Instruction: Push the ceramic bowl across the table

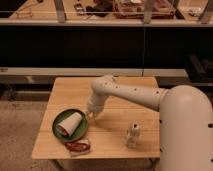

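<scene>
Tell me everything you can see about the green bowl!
The ceramic bowl is a shallow, round, dark-green dish with a darker rim, almost like a plate. It sits flat near the front left part of the table. A white cup lies on its side inside it. The gripper is right at the bowl's right edge, seemingly touching it. A small reddish packet lies just in front of the bowl.
</scene>
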Available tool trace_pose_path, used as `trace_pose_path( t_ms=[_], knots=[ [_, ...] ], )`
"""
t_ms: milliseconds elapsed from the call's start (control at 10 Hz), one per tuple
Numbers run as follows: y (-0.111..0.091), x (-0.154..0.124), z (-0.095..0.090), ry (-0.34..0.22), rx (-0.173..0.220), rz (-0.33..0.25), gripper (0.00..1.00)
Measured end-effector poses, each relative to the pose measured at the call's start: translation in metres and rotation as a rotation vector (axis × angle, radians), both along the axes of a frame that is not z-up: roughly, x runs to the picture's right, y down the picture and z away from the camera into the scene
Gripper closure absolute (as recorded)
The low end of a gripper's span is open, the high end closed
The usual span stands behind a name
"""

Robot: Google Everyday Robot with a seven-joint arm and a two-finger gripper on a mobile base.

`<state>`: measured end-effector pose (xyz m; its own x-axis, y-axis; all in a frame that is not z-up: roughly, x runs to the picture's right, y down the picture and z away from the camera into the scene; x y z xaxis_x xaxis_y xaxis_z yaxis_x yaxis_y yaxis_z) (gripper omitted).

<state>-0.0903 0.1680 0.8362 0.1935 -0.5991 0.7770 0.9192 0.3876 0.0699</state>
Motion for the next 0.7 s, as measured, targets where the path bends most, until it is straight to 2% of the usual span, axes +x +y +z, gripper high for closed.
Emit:
trace_pose_path(
  t_ms=[100, 200, 400, 700],
  knots=[
    [0.010, 0.000, 0.005, -0.021, 0.039, -0.027, 1.00],
    [0.017, -0.002, 0.006, -0.045, 0.059, -0.029, 1.00],
    [0.021, -0.004, 0.001, -0.069, 0.072, -0.010, 1.00],
    [0.021, -0.018, -0.014, -0.141, 0.107, 0.002, 1.00]
  ],
)
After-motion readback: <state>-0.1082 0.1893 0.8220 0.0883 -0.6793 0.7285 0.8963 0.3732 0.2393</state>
